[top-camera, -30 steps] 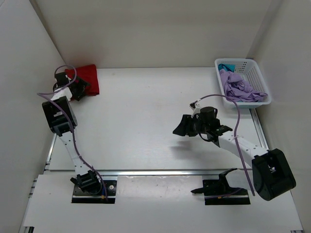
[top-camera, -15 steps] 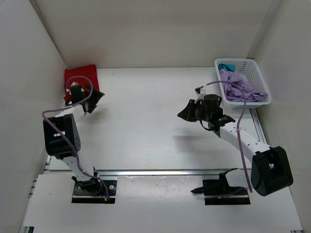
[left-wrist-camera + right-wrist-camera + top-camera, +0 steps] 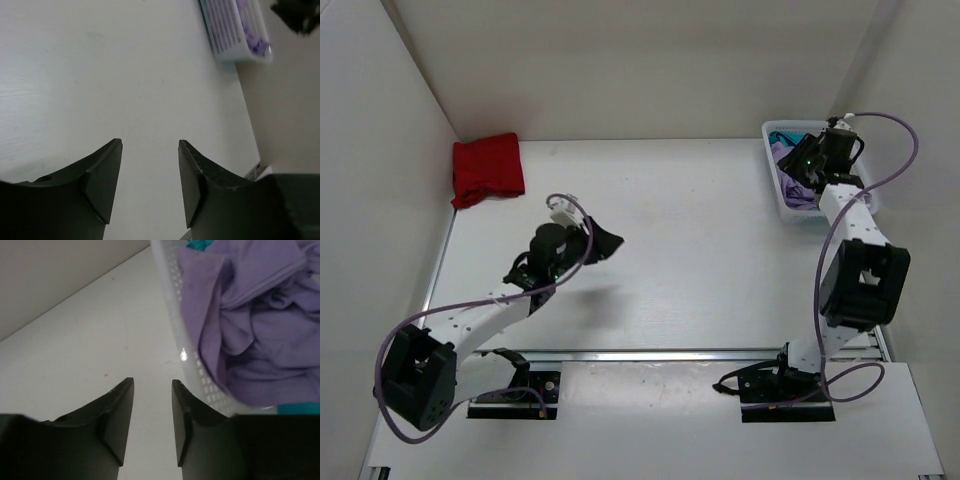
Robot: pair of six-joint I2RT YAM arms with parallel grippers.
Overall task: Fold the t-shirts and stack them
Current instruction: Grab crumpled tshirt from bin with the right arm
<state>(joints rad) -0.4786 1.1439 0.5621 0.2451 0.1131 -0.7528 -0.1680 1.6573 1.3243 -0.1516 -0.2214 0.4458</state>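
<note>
The dark red t-shirt (image 3: 487, 169) lies folded in the far left corner, with no gripper near it. The lavender t-shirt (image 3: 798, 188) (image 3: 250, 330) lies crumpled in the white basket (image 3: 771, 160) at the far right, over a teal-blue t-shirt (image 3: 782, 136) (image 3: 199, 244) of which only scraps show. My right gripper (image 3: 799, 163) (image 3: 152, 386) hangs open over the basket's left wall (image 3: 172, 315), just left of the lavender cloth, holding nothing. My left gripper (image 3: 606, 243) (image 3: 150, 150) is open and empty above the bare table left of centre.
White walls close in the table on the left, back and right. The basket (image 3: 231, 31) shows far off in the left wrist view. A metal rail (image 3: 650, 354) runs along the table's near edge by the arm bases.
My left arm left the red shirt and swung right to the table's middle. My right arm travelled from the middle to the basket. The red shirt now lies uncovered.
</note>
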